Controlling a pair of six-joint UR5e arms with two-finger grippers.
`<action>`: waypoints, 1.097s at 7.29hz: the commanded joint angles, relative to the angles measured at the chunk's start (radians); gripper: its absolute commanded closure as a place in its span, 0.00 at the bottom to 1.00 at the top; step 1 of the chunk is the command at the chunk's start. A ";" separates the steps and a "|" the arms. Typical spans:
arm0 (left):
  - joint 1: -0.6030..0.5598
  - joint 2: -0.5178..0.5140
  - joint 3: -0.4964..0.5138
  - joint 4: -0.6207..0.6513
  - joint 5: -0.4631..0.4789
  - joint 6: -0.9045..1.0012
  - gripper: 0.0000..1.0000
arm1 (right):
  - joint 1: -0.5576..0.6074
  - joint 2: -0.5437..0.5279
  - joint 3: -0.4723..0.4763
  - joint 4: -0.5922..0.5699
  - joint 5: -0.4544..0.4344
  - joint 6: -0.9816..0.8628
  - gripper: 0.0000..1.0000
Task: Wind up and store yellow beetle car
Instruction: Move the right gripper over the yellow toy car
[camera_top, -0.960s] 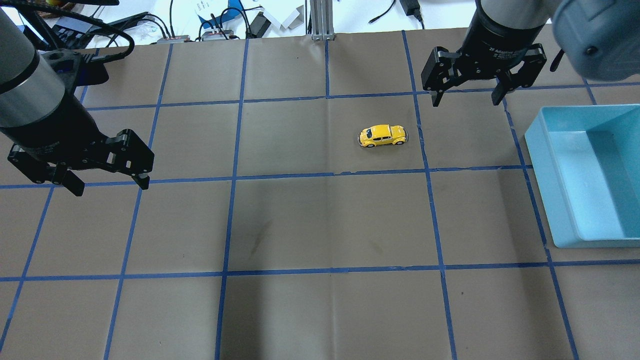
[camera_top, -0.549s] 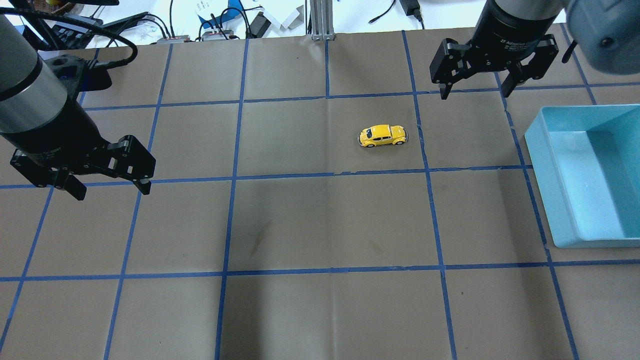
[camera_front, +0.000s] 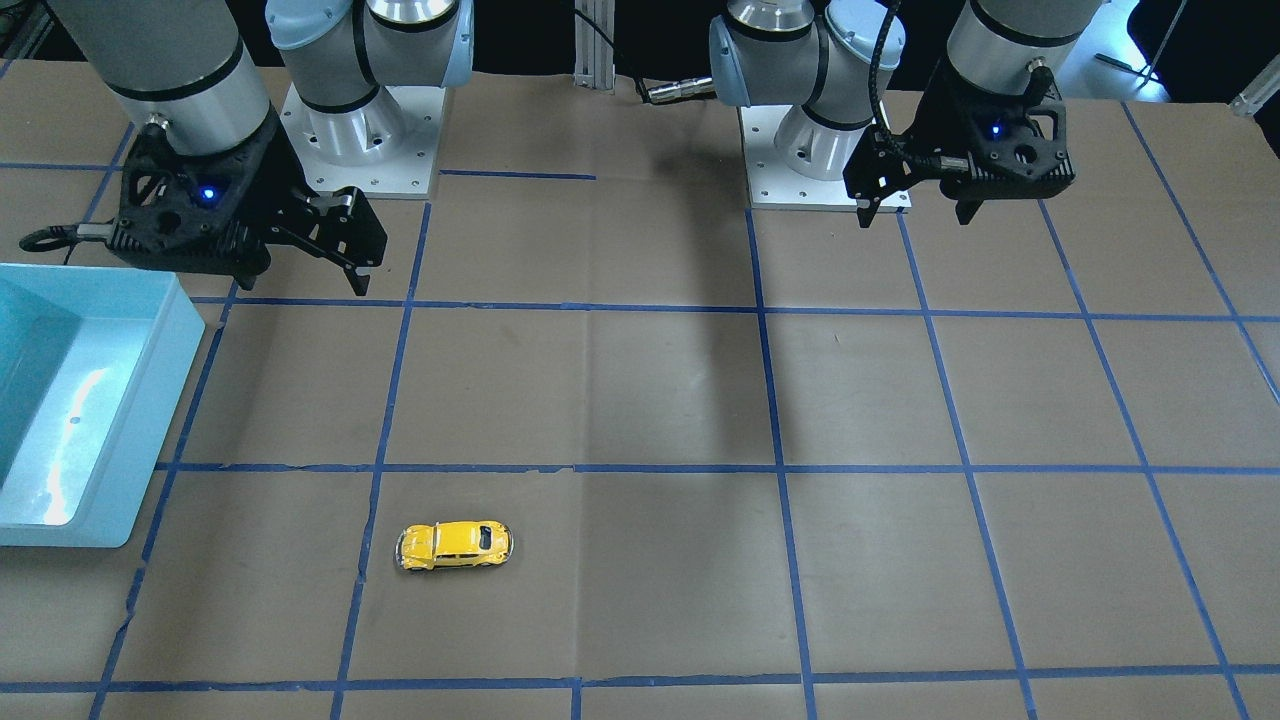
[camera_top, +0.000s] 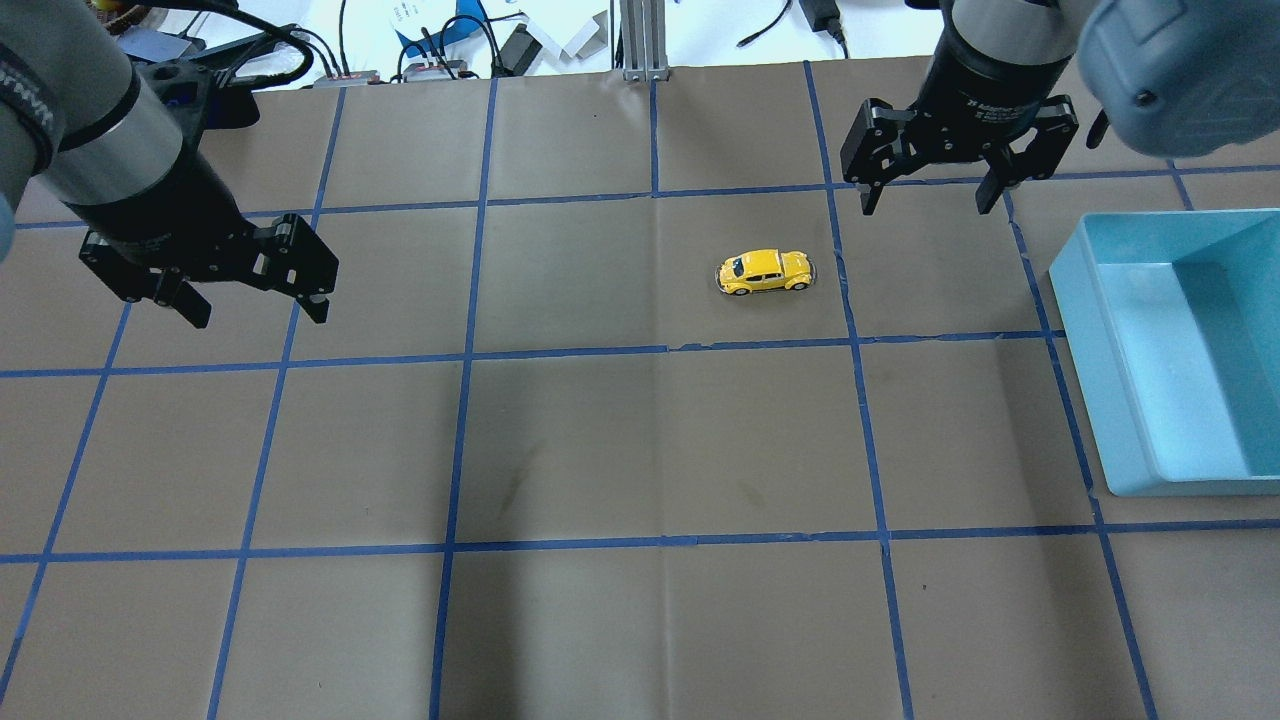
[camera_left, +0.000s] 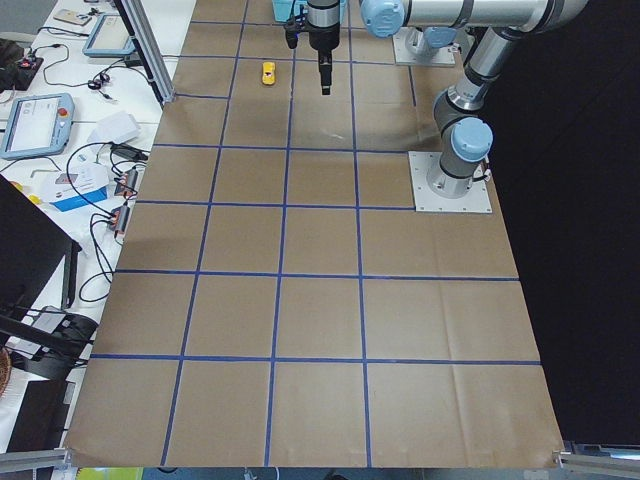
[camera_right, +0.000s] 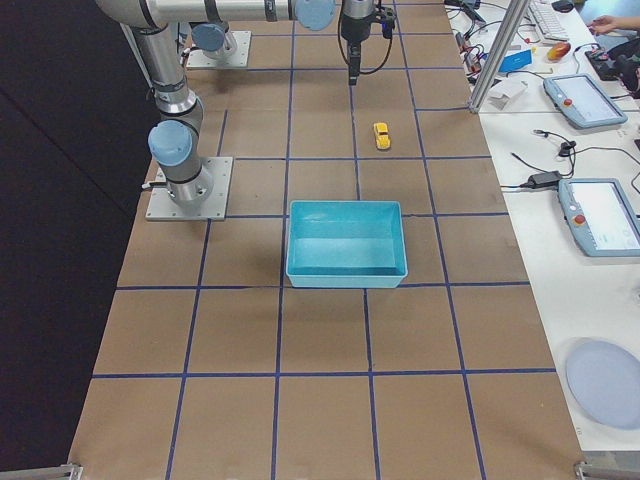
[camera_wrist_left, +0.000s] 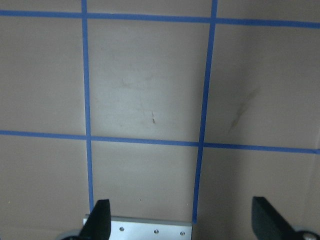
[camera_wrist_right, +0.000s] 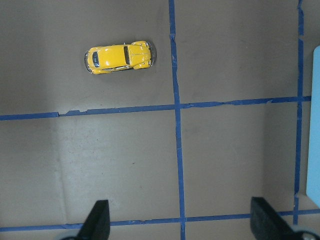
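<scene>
Brought the left gripper (camera_top: 258, 318) up-frame and inward in the overhead view over the last half second. Eased the right gripper (camera_top: 927, 207) slightly lower, near the yellow beetle car (camera_top: 765, 271). Left the car itself exactly where it was.

Sits upright on its wheels on the brown-papered desk (camera_top: 560, 450), long axis running across the robot's front. Lies inside one square of the blue tape (camera_top: 560, 351) grid, near the tape line on its right-arm side but not touching it. Untouched by either arm.

Right gripper: hanging above the desk, near the car but not over it, spread wide and holding nothing. Shows the car in its wrist view ahead of the fingertips and off to one side.

Left gripper: well apart from the car, on the robot's left of it, likewise released and empty. Shows only bare paper, tape lines and the edge of a metal plate in its wrist view.

Beyond the right gripper, well apart from the car on the robot's right: a teal bin (camera_top: 1105, 390), open side up, nothing inside.
</scene>
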 joint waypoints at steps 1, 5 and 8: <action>-0.009 -0.029 0.027 0.019 0.001 0.005 0.00 | 0.011 0.058 0.002 -0.021 0.073 0.014 0.00; -0.030 -0.031 0.045 -0.026 0.007 0.005 0.02 | 0.013 0.244 -0.004 -0.265 0.124 -0.396 0.00; -0.038 -0.036 0.048 -0.047 0.007 0.005 0.01 | 0.013 0.335 -0.021 -0.349 0.109 -0.887 0.00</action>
